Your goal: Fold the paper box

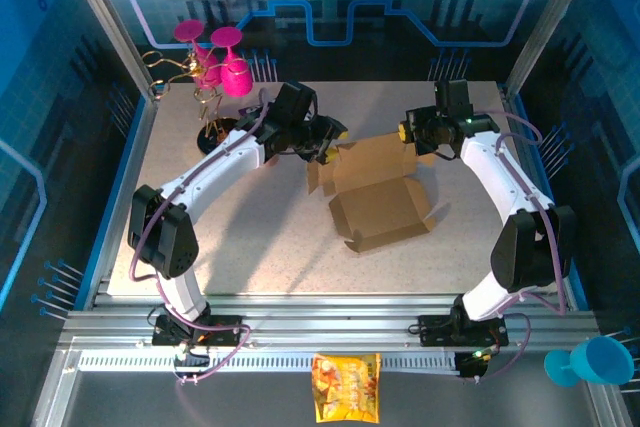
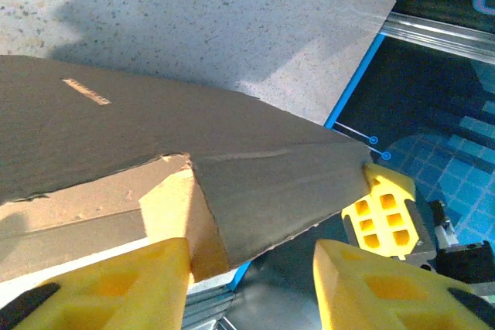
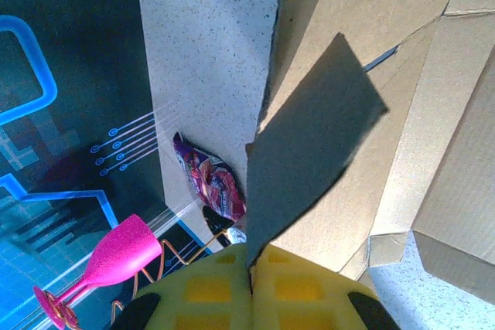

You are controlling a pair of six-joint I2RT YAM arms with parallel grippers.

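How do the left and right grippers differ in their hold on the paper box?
The right gripper is shut on a thin flap of the paper box; the left gripper has jaws apart around a box edge, unclamped. The right is at the box's far-right corner, the left at its far-left. Both have yellow fingers.
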